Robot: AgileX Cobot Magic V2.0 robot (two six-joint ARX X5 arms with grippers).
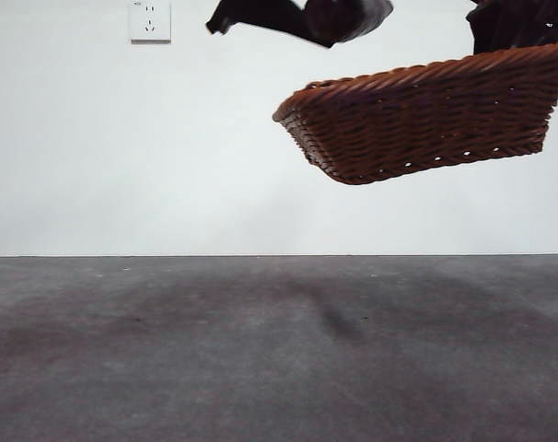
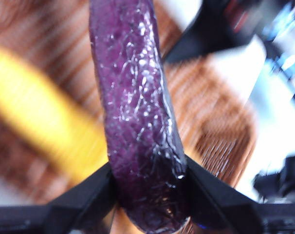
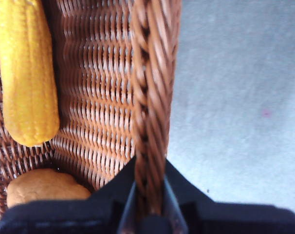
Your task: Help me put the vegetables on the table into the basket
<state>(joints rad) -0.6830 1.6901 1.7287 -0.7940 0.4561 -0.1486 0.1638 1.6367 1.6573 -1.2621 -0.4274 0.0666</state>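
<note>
The table (image 1: 279, 350) stretches bare and grey across the front view, and well above it hangs the basket (image 1: 417, 120), lifted and tilted, one end dipping lower than the other. The right claw (image 3: 148, 195) is clamped on the braided rim, one jaw inside the wall and one outside. That wicker looks stiff and light, so a rim pinch should carry it, though held at one edge it will want to sag and swing.

Inside, the potato (image 3: 45, 187) sits in a corner of the basket floor, and the yellow corn (image 3: 28, 73) lies along the weave just beside it. Both read as light, firm pieces that could roll if the tilt grows.

Now the eggplant (image 2: 138, 117): the left claw (image 2: 150, 187) is closed on it near one end, and it pokes out over the basket. In the front view that claw (image 1: 339, 20) hovers above the basket's lower end. The skin is glossy and looks slippery, so a grip across the thick middle would seem safest. My read: last vegetable, release pending.
</note>
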